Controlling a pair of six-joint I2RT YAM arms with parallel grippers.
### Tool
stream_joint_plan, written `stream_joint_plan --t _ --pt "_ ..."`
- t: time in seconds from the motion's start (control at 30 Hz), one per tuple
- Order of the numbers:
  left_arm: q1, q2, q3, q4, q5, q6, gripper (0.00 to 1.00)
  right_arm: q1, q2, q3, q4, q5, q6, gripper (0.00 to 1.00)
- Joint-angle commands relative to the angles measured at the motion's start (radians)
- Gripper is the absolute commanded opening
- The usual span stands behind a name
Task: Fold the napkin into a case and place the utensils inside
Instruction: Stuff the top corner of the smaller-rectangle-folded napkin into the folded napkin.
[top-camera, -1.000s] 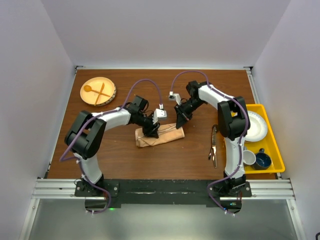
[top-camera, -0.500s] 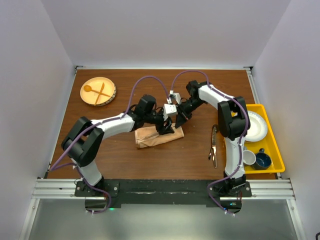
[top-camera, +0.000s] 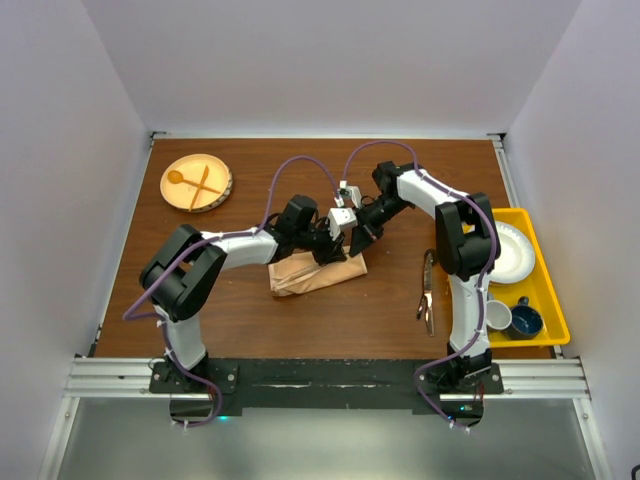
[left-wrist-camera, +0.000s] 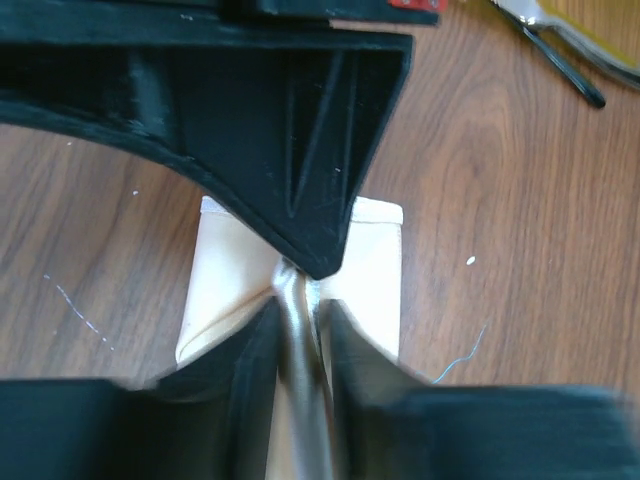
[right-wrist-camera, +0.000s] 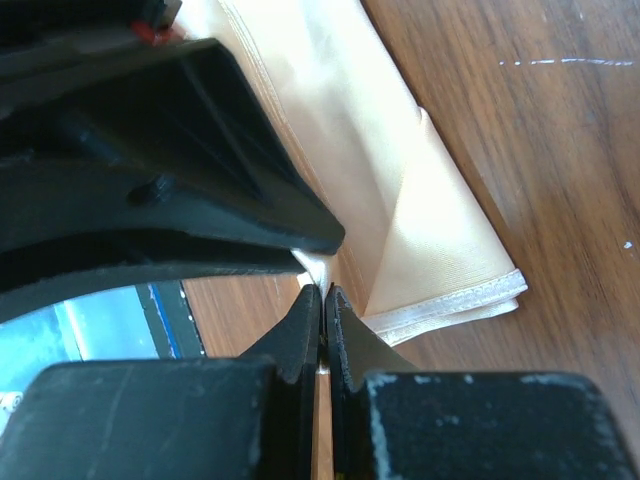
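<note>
Left end effector (left-wrist-camera: 300, 312) closing on the raised cloth edge, just over the case (left-wrist-camera: 372, 262). Right end effector (right-wrist-camera: 322, 292) pinched tight on the case edge.

Lab test cell: white partition walls (top-camera: 60, 150), aluminium rail (top-camera: 330, 378).

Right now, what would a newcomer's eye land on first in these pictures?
Mid-table, over the folded peach-orange satin napkin, the right jaws pinch its cloth up while the left jaws close on the same raised cloth. At the right edge sits a yellow plastic tray; far left, a round wooden plate.
</note>
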Motion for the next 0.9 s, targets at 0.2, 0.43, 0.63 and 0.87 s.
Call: stream_joint_plan --t 0.2,0.43,0.63,0.87 --pt "-0.003 0.0 0.027 -0.01 0.045 -0.053 0.0 -0.016 -0.022 0.054 -0.018 -0.05 0.04 0.3" --pt "-0.003 -0.025 -0.048 0.057 0.047 -0.131 0.0 -0.052 -0.054 0.033 0.088 -0.046 0.256 0.28" --pt "-0.008 -0.032 -0.106 0.128 0.045 -0.14 0.0 -0.029 -0.095 -0.044 0.189 0.089 0.331 0.0" --pt "-0.008 -0.025 -0.158 0.235 0.045 -0.261 0.0 0.016 -0.177 -0.156 0.296 0.148 0.353 0.0"
